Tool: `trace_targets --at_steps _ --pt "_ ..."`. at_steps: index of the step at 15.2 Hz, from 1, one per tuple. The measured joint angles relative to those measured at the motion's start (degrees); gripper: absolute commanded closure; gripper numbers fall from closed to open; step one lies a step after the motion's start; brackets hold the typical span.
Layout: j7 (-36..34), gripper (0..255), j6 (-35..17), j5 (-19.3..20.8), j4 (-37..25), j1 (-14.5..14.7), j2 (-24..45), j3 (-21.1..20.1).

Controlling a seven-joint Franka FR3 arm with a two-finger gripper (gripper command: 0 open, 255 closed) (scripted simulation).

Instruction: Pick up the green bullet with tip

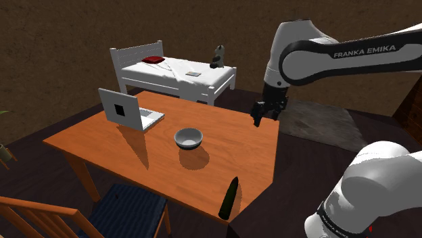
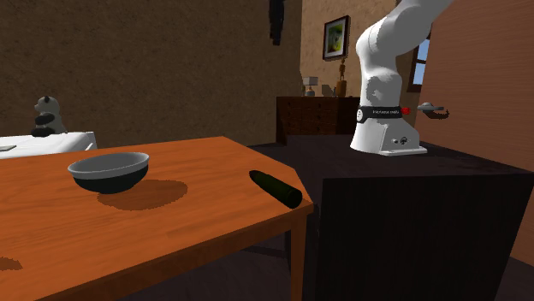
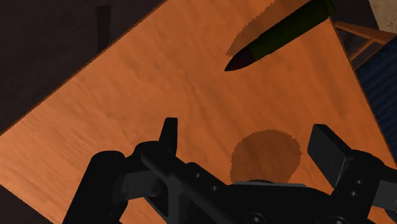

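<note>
The bullet is dark green with a darker pointed tip and lies flat near the corner of the orange wooden table closest to the stand. In the second exterior view the bullet rests close to the table's right edge. My black gripper hangs above the table's far edge, well away from the bullet. Seen from the wrist, the gripper is open with nothing between its fingers, and the bullet lies some way ahead, tip towards me.
A grey bowl sits mid-table, and an open white laptop stands at the far left corner. A blue-seated chair is tucked at the near side. A white bed stands beyond the table.
</note>
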State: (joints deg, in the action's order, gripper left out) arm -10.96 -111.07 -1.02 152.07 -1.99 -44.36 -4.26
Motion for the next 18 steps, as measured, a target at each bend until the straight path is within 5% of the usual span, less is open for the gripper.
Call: trace_targets --at_steps 12,18 --pt "-24.36 0 -24.13 -7.94 11.47 -1.96 15.67 -10.57" --pt "-38.19 0 -39.11 -8.38 10.65 -4.59 32.76 -16.35"
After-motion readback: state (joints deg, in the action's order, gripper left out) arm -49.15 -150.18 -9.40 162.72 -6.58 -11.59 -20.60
